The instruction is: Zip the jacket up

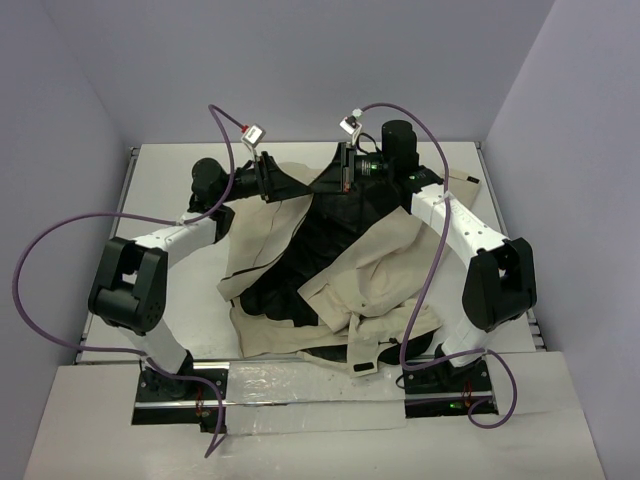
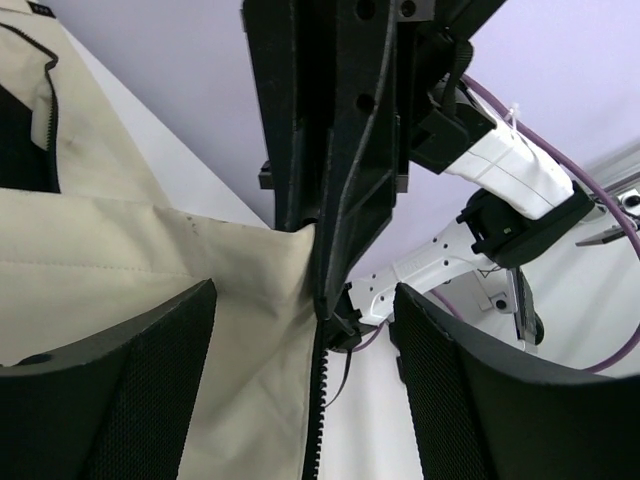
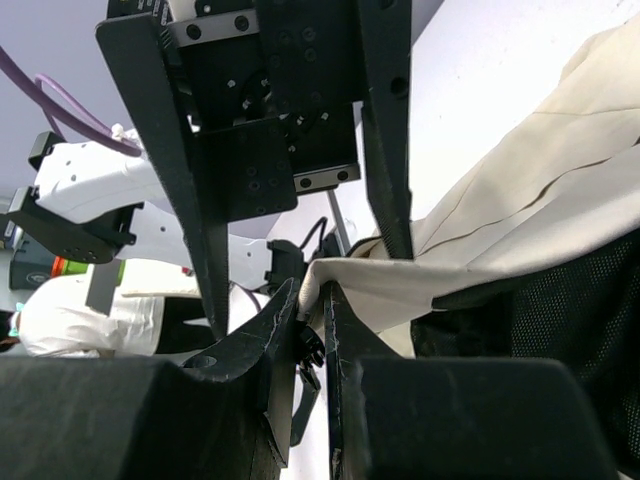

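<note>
White bench point(image 1: 160, 190) under lavender walls point(image 1: 300, 60): my right pincer point(image 3: 310, 300) pinches the jacket point(image 1: 380, 270) by its edge; just beside it, the zipper teeth point(image 2: 316, 420) run lengthwise inside my spread left pincer point(image 2: 305, 330).

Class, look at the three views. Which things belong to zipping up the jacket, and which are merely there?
Belong to the job:
- jacket
- zipper teeth
- left gripper, open around the zipper edge
- right gripper, pinching the jacket's edge

Merely there:
- purple cables
- white table
</note>
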Motion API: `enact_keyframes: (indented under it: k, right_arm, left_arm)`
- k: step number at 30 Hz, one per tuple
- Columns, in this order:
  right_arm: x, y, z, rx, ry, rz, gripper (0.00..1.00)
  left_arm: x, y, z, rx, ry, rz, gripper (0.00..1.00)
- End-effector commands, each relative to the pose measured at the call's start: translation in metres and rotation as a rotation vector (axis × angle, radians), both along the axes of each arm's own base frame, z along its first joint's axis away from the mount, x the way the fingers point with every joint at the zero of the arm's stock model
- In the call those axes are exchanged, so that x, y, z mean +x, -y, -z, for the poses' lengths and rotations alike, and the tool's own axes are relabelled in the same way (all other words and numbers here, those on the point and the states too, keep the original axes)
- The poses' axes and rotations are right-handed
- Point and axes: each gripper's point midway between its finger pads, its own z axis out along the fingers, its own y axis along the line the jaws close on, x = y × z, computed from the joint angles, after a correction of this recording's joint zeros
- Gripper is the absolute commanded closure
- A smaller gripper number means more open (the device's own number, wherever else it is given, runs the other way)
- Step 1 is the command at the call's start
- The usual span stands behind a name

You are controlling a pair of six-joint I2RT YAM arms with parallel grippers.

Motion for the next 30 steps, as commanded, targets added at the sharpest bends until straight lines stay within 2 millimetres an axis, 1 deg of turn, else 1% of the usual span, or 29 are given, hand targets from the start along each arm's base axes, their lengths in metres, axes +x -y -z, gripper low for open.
enact_keyframes:
  k: [1,3,5,8,12,15,23,27,30]
  right_arm:
    - [-0.003,-0.004,-0.033,0.051,0.100,-0.027,1.00]
    - [-0.004,-0.005,-0.034,0.053,0.101,-0.028,1.00]
    - [-0.003,-0.005,-0.033,0.054,0.098,-0.026,1.00]
    - [-0.002,-0.005,-0.032,0.053,0.093,-0.024,1.00]
    - [-0.001,-0.005,-0.030,0.052,0.088,-0.021,1.00]
    - [0.000,-0.005,-0.030,0.049,0.090,-0.014,1.00]
    - [0.009,-0.005,-0.029,0.041,0.056,0.037,1.00]
    - [0.010,-0.005,-0.027,0.046,0.037,0.046,1.00]
    - [0.010,-0.006,-0.027,0.052,0.030,0.050,1.00]
  left_arm:
    - [-0.015,0.002,-0.021,-0.049,0.099,0.049,0.25]
    - [-0.016,0.002,-0.022,-0.052,0.103,0.050,0.28]
    - [-0.018,0.001,-0.026,-0.059,0.110,0.055,0.37]
    - [-0.022,0.001,-0.029,-0.065,0.109,0.073,0.47]
    - [-0.024,0.000,-0.028,-0.062,0.108,0.085,0.50]
    - [-0.027,0.000,-0.028,-0.061,0.102,0.091,0.54]
    - [-0.030,-0.001,-0.023,-0.058,0.094,0.097,0.56]
    - [-0.028,0.000,-0.024,-0.063,0.094,0.101,0.65]
    - [-0.030,-0.001,-0.025,-0.070,0.103,0.106,0.68]
